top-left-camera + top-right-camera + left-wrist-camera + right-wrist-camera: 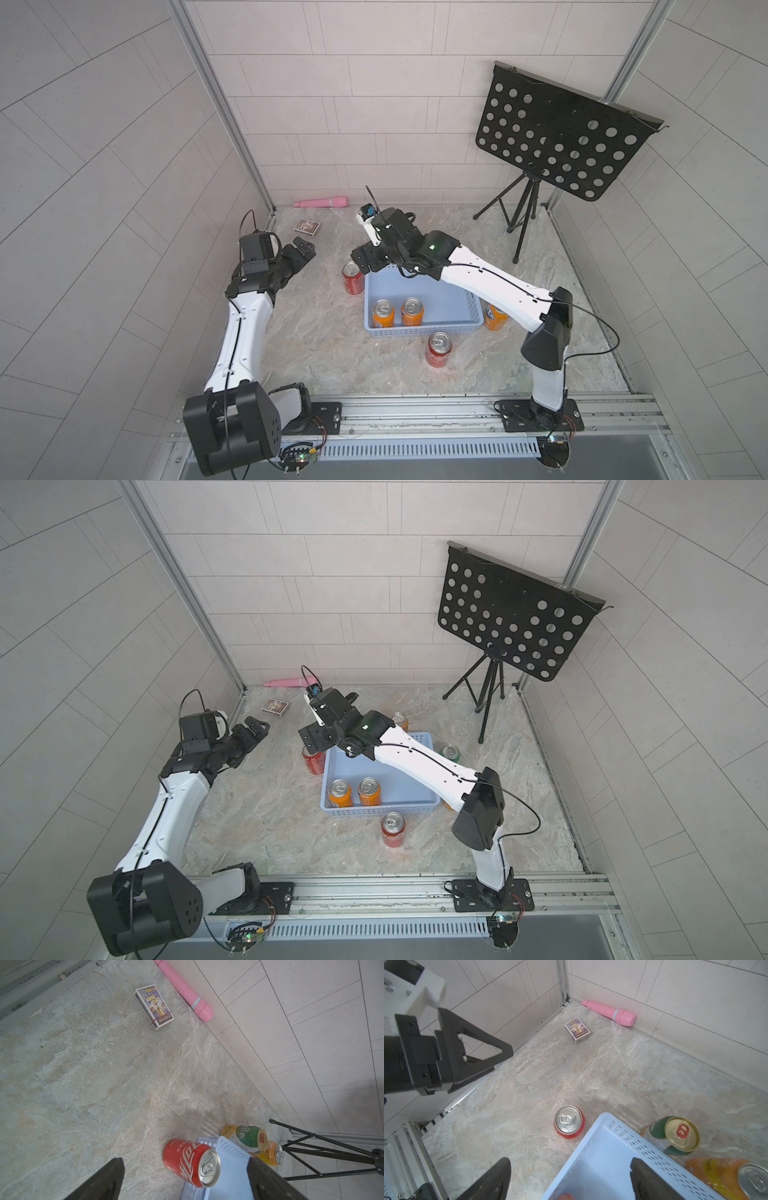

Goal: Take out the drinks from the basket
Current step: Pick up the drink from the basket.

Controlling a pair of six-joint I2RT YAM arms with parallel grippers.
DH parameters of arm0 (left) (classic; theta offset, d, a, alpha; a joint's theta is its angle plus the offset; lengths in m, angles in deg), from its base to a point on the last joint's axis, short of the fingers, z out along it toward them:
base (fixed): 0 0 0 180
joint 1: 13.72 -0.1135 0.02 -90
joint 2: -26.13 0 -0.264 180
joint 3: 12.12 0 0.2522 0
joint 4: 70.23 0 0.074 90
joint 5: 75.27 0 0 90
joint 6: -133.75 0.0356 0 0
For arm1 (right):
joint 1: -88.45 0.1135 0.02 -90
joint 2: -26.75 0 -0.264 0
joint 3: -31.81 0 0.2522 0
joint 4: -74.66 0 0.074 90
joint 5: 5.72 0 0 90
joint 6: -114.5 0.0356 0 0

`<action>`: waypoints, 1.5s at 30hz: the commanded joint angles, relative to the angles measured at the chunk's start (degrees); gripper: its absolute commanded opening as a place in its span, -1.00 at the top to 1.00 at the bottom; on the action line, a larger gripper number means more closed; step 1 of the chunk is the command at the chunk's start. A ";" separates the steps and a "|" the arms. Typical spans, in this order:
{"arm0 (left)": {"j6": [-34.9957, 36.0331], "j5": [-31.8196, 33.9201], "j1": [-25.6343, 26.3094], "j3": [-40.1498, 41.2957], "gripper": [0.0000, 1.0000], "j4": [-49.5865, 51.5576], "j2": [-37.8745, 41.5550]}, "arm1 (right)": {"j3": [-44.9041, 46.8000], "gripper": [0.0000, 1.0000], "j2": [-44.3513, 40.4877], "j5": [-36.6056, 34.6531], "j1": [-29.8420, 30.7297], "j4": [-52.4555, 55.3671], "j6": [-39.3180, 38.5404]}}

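Note:
The light-blue basket (420,331) holds two upright orange cans (383,313) (412,311). A red can (352,277) stands on the table by its far left corner, and another red can (439,350) stands in front of it. An orange can (494,318) and a green can are at its right side. Behind it stand a gold-topped green-and-white can (679,1136) and an orange can (400,721). My right gripper (360,259) hangs open over the basket's far left corner, empty. My left gripper (305,247) is open and empty, left of the red can.
A black perforated music stand (561,137) on a tripod fills the back right. A pink cylinder (322,203) lies along the back wall and a small card box (307,226) lies near the back left corner. Walls close in three sides.

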 commanded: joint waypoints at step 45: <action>7.52 6.64 17.13 4.47 -1.00 6.65 15.90 | 49.48 -1.00 -36.60 1.06 -6.88 -2.67 -1.50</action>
